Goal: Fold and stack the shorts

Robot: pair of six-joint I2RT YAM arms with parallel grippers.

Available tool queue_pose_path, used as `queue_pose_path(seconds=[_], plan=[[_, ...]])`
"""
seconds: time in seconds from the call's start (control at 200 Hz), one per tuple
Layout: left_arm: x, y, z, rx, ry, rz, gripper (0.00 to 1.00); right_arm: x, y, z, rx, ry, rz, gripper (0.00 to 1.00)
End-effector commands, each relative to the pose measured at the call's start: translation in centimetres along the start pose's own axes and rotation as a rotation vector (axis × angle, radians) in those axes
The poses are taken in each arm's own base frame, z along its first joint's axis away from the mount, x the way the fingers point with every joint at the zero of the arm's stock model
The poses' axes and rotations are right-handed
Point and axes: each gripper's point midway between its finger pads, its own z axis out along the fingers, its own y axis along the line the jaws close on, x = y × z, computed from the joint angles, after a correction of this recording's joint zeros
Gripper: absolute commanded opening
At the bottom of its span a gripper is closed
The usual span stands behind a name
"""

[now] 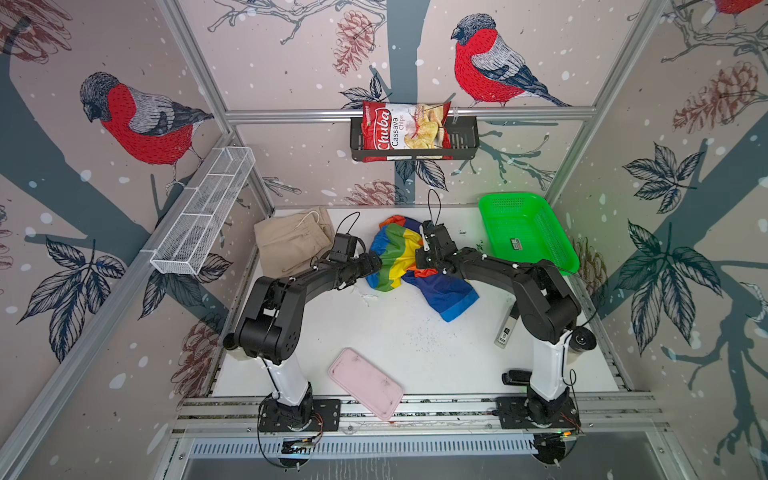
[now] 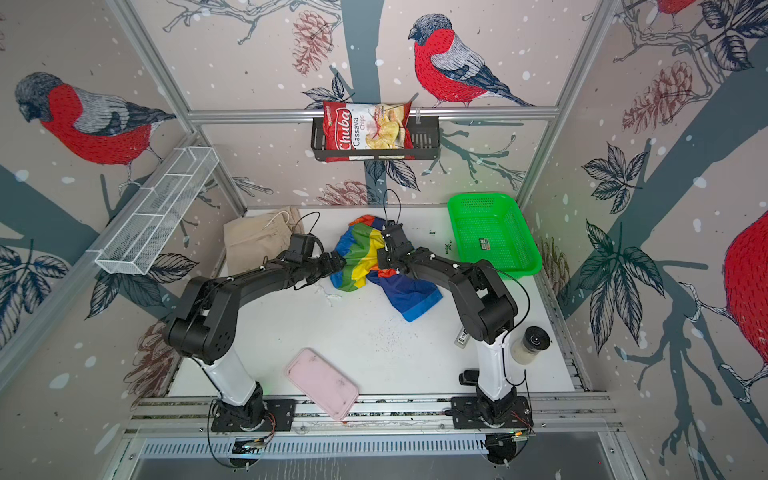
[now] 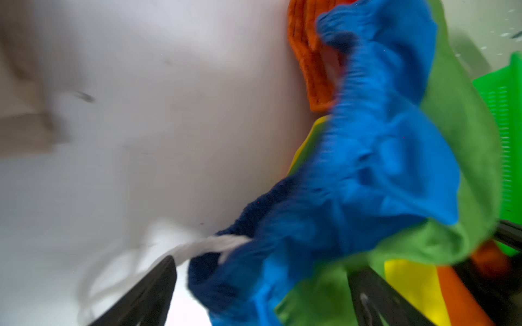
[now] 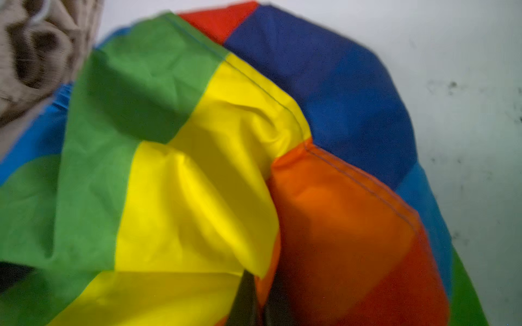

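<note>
Here, left of centre in a top view, the beige shorts [image 1: 291, 243] lie soft and limp near the back wall; beside them the left gripper [image 1: 374, 262] stands spread wide at the edge of the crumpled striped shorts [image 1: 397, 251], mid-frame, clasping nothing. Further right, the right gripper [image 4: 258, 303] is pinched tight on a yellow-orange fold; such light, slick cloth will likely slip, so a seam or waistband looks the safer hold.
</note>
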Motion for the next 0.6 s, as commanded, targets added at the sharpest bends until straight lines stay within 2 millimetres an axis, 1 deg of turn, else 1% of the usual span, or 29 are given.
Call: queue_pose_path(seconds=[0.0,0.04,0.08,0.12,0.145,0.165,0.17,0.195,0.215,0.245,0.295,0.375,0.405,0.455,0.485,0.495,0.595], plan=[[-0.7,-1.7,0.8,0.093,-0.013,0.006,0.9,3.2,-1.2,0.6,0.015,0.088,0.023,0.02],[-0.6,-1.8,1.2,0.11,-0.003,0.002,0.88,3.9,-1.3,0.9,0.014,0.103,0.018,0.01],[-0.5,-2.1,1.6,0.131,0.006,-0.002,0.84,4.5,-1.3,1.0,0.011,0.117,0.015,0.01],[-0.5,-2.5,1.8,0.159,0.015,-0.004,0.76,4.9,-1.3,1.2,0.006,0.126,0.015,0.01],[-0.4,-2.8,1.9,0.175,0.02,-0.006,0.67,5.0,-1.3,1.2,0.003,0.128,0.015,0.0],[-0.4,-2.9,2.0,0.183,0.023,-0.008,0.55,5.1,-1.2,1.3,0.001,0.129,0.016,0.0],[-0.3,-2.9,2.0,0.184,0.024,-0.009,0.53,5.1,-1.2,1.3,0.001,0.129,0.016,0.0],[-0.4,-3.1,1.9,0.193,0.025,-0.014,0.36,5.1,-1.2,1.3,0.001,0.13,0.017,0.01],[-0.4,-3.3,1.9,0.199,0.027,-0.015,0.26,5.1,-1.2,1.3,0.001,0.129,0.017,0.01],[-0.5,-3.4,1.7,0.203,0.024,-0.014,0.14,4.9,-1.2,1.2,0.002,0.125,0.016,0.01],[-0.7,-3.8,1.1,0.208,0.018,-0.014,0.01,4.5,-1.3,1.1,0.012,0.116,0.016,0.0],[-1.5,-5.1,-0.9,0.234,-0.006,0.0,0.0,3.4,-2.2,0.7,0.055,0.093,0.021,0.0],[-2.0,-5.8,-2.0,0.243,-0.024,0.007,0.0,3.0,-2.8,0.5,0.076,0.086,0.027,0.0],[-3.3,-7.2,-4.4,0.259,-0.065,0.028,0.0,1.9,-4.0,-0.2,0.108,0.066,0.05,0.0],[-4.3,-8.4,-6.3,0.277,-0.104,0.048,0.0,1.3,-4.9,-0.6,0.129,0.053,0.07,0.0],[-4.5,-8.6,-6.7,0.277,-0.11,0.051,0.0,1.0,-5.2,-0.8,0.135,0.048,0.076,0.0],[-8.2,-12.5,-14.5,0.328,-0.285,0.129,0.0,-1.7,-8.2,-3.4,0.183,-0.022,0.151,0.0]])
